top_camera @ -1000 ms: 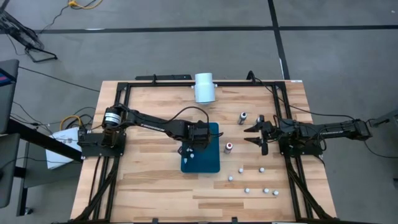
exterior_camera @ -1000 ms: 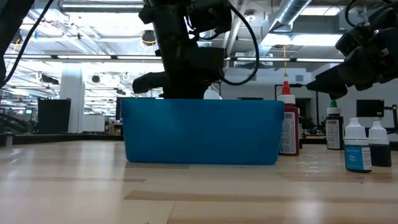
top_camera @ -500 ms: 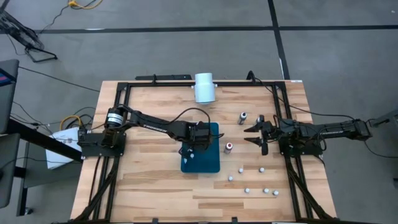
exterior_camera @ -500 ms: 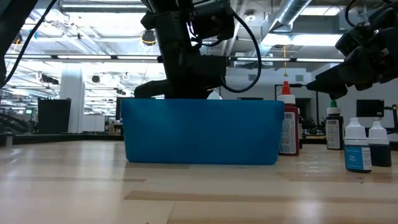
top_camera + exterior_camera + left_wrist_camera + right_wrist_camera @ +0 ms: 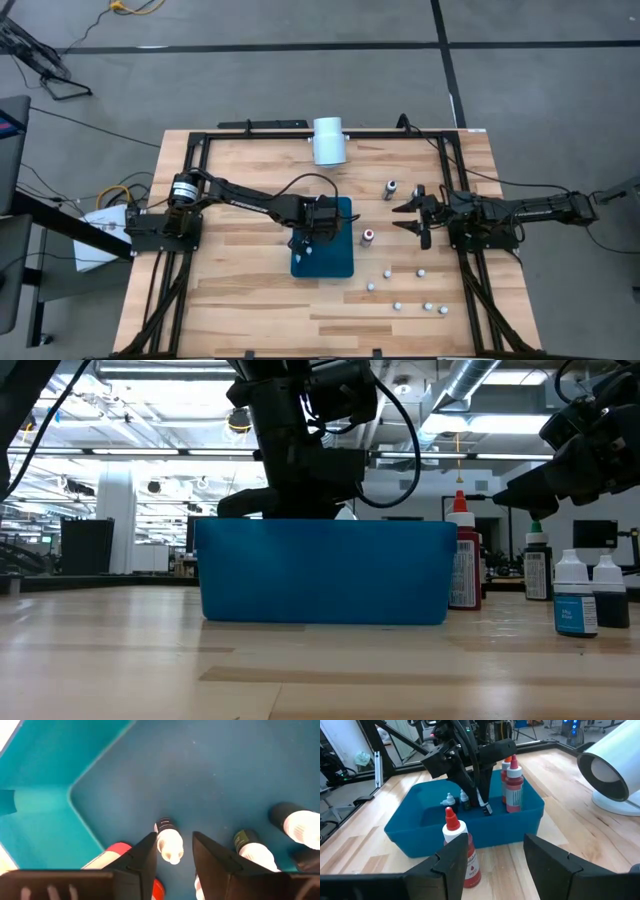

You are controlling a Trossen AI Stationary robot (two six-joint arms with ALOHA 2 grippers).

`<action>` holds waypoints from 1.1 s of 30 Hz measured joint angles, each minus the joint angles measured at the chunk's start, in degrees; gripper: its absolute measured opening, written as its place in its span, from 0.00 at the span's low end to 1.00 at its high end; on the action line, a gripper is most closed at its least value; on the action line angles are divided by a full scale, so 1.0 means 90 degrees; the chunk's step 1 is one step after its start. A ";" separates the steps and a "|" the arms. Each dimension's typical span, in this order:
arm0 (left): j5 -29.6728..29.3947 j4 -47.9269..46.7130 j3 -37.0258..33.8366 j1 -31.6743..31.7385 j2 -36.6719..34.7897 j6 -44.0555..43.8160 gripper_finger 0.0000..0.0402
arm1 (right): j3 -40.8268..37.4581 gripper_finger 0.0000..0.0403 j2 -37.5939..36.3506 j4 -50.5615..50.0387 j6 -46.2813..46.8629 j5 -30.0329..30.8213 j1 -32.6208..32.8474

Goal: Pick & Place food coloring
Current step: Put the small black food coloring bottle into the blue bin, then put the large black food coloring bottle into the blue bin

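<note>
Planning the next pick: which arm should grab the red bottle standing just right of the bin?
Right, probably. The right gripper hangs open, its jaws facing the red bottle beside the blue bin. The left gripper is down inside the bin over a small bottle.

Even, bright overhead light in high view; soft, short shadows under arms on wooden table (image 5: 250,290). Low view strongly backlit: ceiling lights (image 5: 150,450) glaring, left arm reduced to near silhouette, blue bin (image 5: 325,572) evenly lit, table foreground soft, out of focus. Left wrist view dimmer, teal cast inside bin, small bottle (image 5: 169,841) fairly sharp, fingers (image 5: 140,862) dark, blurred at close range. Right wrist view bright, mild wide-angle bending at edges; white cylinder (image 5: 610,775) slightly overexposed.
</note>
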 joint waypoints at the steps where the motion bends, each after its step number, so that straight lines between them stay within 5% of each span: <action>1: -0.0002 0.0000 0.0000 0.0000 0.0000 -0.0002 0.30 | -0.0002 0.46 0.0000 0.0000 -0.0002 -0.0002 0.0002; 33: -0.0393 -0.0342 0.0005 -0.0221 -0.0497 -0.0090 0.31 | -0.0001 0.46 0.0002 0.0001 -0.0001 -0.0001 0.0002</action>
